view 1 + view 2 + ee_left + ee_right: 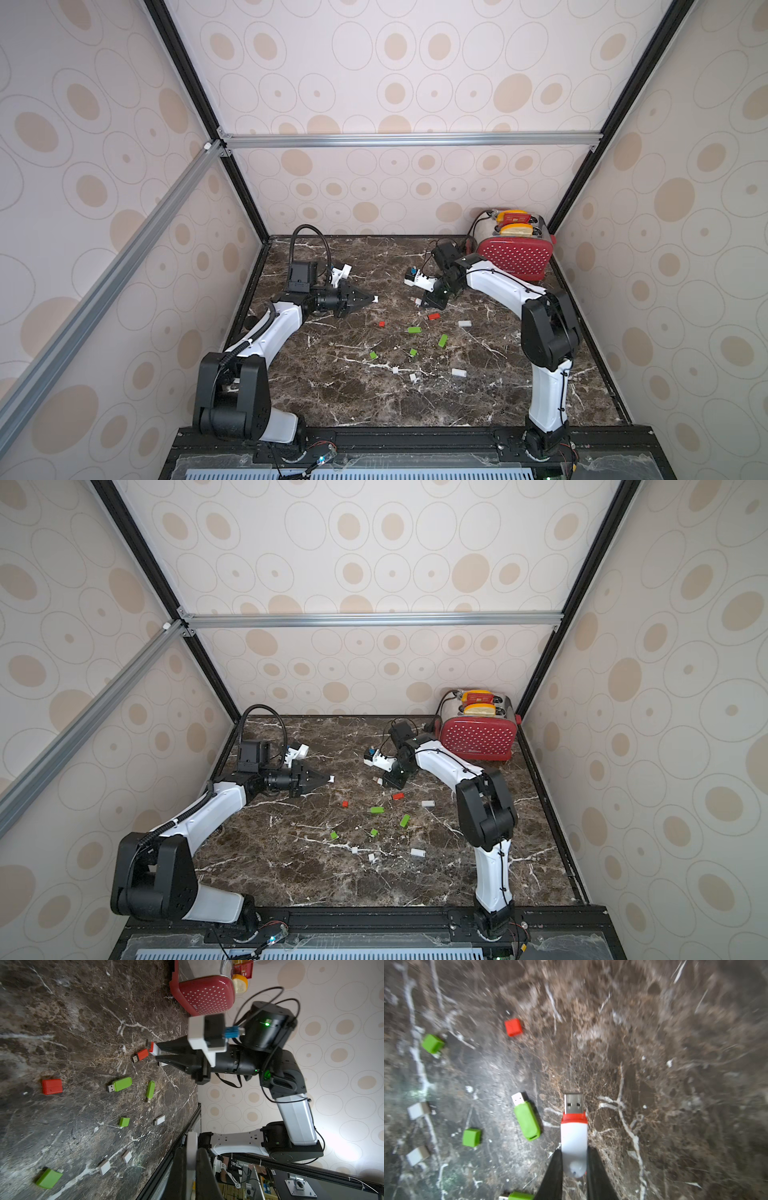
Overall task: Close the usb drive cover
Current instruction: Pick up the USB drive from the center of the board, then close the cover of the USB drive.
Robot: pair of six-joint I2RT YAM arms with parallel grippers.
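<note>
Right wrist view: my right gripper (574, 1149) clamps the usb drive (574, 1136), plug bare, over the tabletop (675, 1064) toward its far edge. My left gripper (369, 298) pinches a white cap (375, 298). Capping is still to do.

Bench (332, 395): dark brown marble look, white veins, smooth, low sheen.
Usb drive (574, 1142): smooth white plastic body, red plastic collar, bare shiny metal plug.
Right pincer (574, 1150): matt black plastic fingers.
White cap (375, 298): plain matt plastic.
Green drive (527, 1120), red cap (513, 1027): smooth matt plastic.
Toaster (515, 255): glossy red side with white dots, polished metal top.
Frame bar (411, 139): brushed silvery metal.
Walls (415, 62): matt patterned covering; paper or cloth, cannot tell.
</note>
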